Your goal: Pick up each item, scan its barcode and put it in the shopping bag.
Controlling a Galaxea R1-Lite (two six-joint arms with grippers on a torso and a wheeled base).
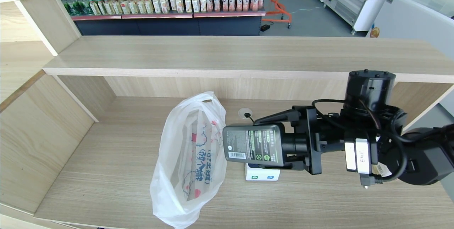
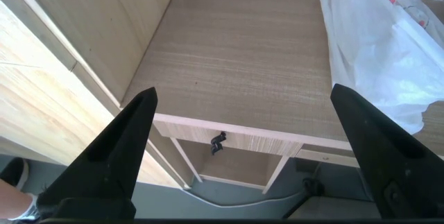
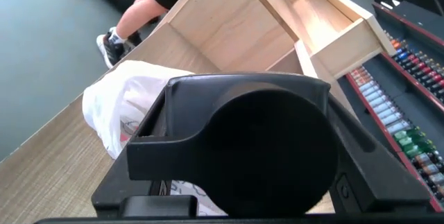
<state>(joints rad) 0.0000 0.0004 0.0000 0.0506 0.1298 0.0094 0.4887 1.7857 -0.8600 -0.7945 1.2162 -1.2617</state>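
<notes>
right gripper (image 1: 281,142) is clamped on a dark grey pack (image 1: 253,144) whose barcode label faces up at the camera, held above the wooden counter (image 1: 106,172) with a small white scanner (image 1: 262,176) partly hidden at the pack's 6 o'clock. white shopping bag (image 1: 177,193) stands open just beside the pack at its 9 o'clock, the bag's own print showing inside it. left gripper (image 2: 244,92) hangs with its jaws spread wide over the counter's near edge, close to the bag.
</notes>
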